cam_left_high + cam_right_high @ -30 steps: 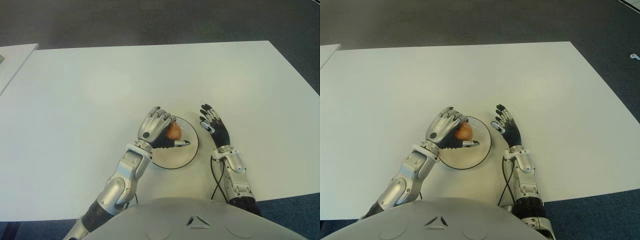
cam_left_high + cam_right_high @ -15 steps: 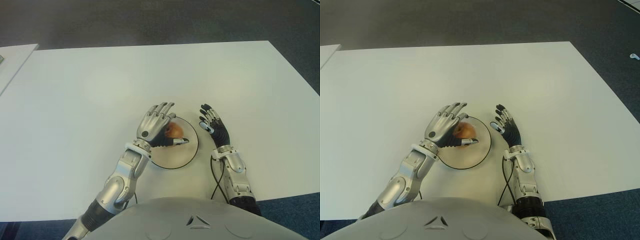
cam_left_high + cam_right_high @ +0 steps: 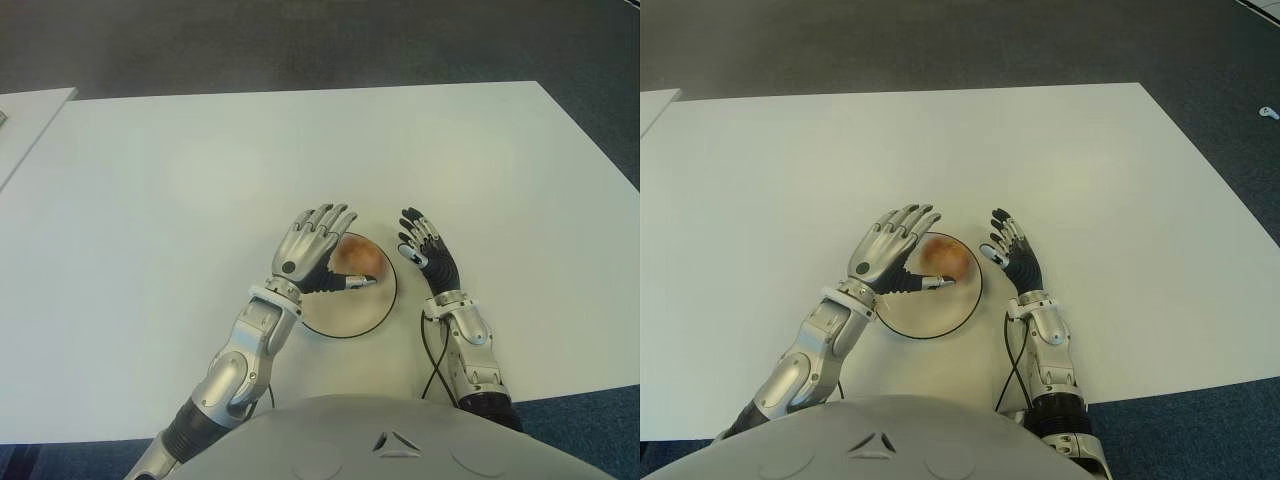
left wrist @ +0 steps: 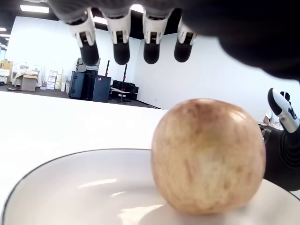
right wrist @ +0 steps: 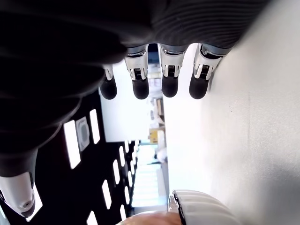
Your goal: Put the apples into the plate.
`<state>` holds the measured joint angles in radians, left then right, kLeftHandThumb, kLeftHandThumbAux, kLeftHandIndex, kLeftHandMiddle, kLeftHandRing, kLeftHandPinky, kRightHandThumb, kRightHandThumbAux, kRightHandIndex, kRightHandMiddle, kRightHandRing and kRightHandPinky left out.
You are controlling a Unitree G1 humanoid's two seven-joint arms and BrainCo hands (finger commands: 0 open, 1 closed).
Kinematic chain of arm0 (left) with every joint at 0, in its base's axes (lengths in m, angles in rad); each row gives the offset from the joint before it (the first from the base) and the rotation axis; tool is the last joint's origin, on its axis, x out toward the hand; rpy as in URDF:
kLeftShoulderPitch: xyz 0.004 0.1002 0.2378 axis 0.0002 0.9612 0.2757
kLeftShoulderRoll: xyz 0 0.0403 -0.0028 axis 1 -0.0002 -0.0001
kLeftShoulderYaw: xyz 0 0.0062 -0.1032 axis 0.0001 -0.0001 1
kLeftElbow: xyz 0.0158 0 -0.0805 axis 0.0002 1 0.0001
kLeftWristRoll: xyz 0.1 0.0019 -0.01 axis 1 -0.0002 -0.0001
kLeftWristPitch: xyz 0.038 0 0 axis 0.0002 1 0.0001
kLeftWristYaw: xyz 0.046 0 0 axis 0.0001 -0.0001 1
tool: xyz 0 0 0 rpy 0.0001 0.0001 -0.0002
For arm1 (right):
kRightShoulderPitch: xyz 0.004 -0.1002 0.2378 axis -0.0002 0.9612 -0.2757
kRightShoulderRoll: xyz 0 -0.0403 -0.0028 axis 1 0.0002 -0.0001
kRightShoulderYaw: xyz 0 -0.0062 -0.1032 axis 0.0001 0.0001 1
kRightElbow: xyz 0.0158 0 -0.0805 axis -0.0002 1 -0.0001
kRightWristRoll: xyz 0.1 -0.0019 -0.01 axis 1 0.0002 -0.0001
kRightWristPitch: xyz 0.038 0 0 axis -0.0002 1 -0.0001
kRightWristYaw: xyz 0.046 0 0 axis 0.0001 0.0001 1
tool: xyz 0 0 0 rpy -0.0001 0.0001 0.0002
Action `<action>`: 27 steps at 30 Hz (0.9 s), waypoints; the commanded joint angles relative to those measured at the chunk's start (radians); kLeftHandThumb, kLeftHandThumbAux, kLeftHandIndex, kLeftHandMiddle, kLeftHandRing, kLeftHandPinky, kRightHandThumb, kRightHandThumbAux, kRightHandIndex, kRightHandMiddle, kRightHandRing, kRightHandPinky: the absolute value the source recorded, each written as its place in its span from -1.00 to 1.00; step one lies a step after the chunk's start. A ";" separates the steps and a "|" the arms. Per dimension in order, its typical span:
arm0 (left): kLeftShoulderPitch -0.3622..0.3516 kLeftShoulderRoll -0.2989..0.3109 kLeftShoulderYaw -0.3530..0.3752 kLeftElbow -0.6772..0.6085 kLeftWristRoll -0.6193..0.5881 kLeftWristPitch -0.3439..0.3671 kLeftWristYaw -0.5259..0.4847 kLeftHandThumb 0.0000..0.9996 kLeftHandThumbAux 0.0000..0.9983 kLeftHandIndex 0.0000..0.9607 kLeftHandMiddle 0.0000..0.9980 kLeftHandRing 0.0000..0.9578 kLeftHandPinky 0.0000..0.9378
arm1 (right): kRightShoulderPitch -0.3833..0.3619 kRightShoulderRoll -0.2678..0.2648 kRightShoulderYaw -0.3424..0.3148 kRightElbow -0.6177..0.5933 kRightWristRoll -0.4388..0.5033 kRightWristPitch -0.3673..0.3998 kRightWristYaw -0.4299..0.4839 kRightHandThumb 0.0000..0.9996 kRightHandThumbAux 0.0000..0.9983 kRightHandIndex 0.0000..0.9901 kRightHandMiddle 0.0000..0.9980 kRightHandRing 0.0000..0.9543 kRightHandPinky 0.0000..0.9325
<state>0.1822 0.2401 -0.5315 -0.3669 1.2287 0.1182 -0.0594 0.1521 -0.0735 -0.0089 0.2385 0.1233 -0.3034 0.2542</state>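
Since a second ago the left hand (image 3: 312,252) has let go: its fingers (image 4: 121,45), then curled over the apple (image 3: 356,260), now stand spread and straight above it, holding nothing. The apple sits free in the plate (image 3: 345,315), toward the far right part of it, its base on the plate's floor in the left wrist view, with the fingers hanging clear above and no contact that shows. The left thumb reaches out along the near side of the apple, close to it; whether it touches cannot be told. The right hand (image 3: 1012,256) shows just beside the plate on its right, over the white surface (image 3: 200,170), fingers (image 5: 141,85) extended and apart, gripping nothing. As to the task: this one apple is in the plate, so that placement looks done. No other apple shows anywhere on the surface in either eye view, so as far as can be seen nothing is left to carry over. What remains, by my judgement, is only for the left hand to draw back off the plate without nudging the apple, which is round and may roll.
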 commanded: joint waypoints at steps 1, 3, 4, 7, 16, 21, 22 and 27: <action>-0.001 -0.001 0.001 0.009 -0.004 0.001 -0.002 -0.76 -0.57 -1.00 -1.00 -1.00 -1.00 | 0.027 0.002 0.002 0.040 0.000 0.044 0.002 -0.70 0.20 -1.00 -0.99 -1.00 -1.00; -0.001 -0.001 0.002 0.006 -0.005 0.003 -0.009 -0.75 -0.57 -1.00 -1.00 -1.00 -1.00 | 0.028 0.001 0.003 0.039 -0.003 0.045 0.001 -0.70 0.20 -1.00 -0.99 -1.00 -1.00; -0.001 -0.001 0.003 0.005 -0.005 0.004 -0.013 -0.75 -0.56 -1.00 -1.00 -1.00 -1.00 | 0.028 0.001 0.003 0.038 -0.004 0.046 0.001 -0.70 0.19 -1.00 -0.99 -1.00 -1.00; -0.001 -0.002 0.006 0.004 -0.009 0.006 -0.017 -0.75 -0.56 -1.00 -1.00 -1.00 -1.00 | 0.028 0.000 0.005 0.037 -0.005 0.049 0.003 -0.71 0.18 -1.00 -0.99 -1.00 -1.00; 0.073 -0.053 0.149 0.011 -0.247 0.010 0.070 -0.76 -0.55 -1.00 -1.00 -1.00 -1.00 | 0.030 0.004 0.002 0.044 0.005 0.046 0.008 -0.69 0.20 -1.00 -1.00 -1.00 -1.00; 0.198 -0.166 0.293 0.012 -0.582 -0.035 0.134 -0.79 -0.54 -1.00 -1.00 -1.00 -0.99 | 0.029 0.008 -0.007 0.046 0.020 0.048 0.013 -0.68 0.22 -1.00 -0.98 -1.00 -1.00; 0.208 -0.186 0.301 0.013 -0.610 -0.036 0.143 -0.79 -0.54 -1.00 -1.00 -1.00 -0.98 | 0.030 0.008 -0.009 0.045 0.022 0.048 0.014 -0.68 0.22 -1.00 -0.98 -1.00 -1.00; 0.306 -0.219 0.347 0.022 -0.680 -0.107 0.245 -0.85 -0.42 -1.00 -0.99 -0.99 -0.85 | 0.027 0.021 -0.018 0.052 0.032 0.043 0.010 -0.67 0.21 -0.99 -0.97 -1.00 -1.00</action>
<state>0.3926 0.0641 -0.2367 -0.3655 0.6402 0.0601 0.0989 0.1481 -0.0678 -0.0217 0.2389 0.1412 -0.3077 0.2676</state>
